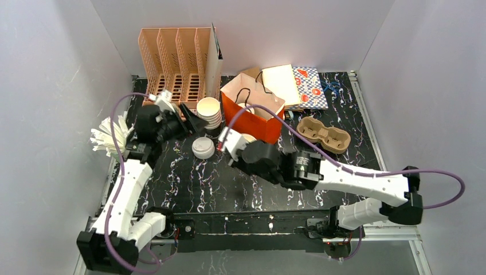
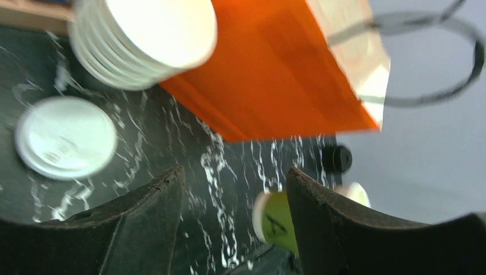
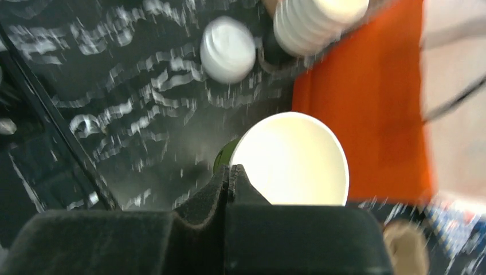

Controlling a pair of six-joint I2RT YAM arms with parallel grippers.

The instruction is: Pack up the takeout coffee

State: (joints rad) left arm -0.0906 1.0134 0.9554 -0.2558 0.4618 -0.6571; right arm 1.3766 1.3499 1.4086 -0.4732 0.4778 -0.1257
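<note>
Grip: right gripper (image 3: 232,171) clenched on near rim of green cup (image 3: 289,160), apparently one finger inside and one outside. Orange bag (image 3: 367,114) just beyond fingertips, to their right. Left gripper (image 2: 235,172) spread, empty. Judgement: paper cup light, thin-walled, easily crushed. Rolled rim is stiffest hold. Keep it upright.

Green cup (image 3: 289,160), pale round top, rim between right fingers (image 3: 200,200) — beside orange bag (image 3: 367,114)

Plain pale grey walls (image 1: 46,69) enclose a table (image 1: 195,183) on three sides. The tabletop is black with white marble-like veins, and a metal rail (image 1: 365,114) runs along its edge. The light is even, with soft shadows.
</note>
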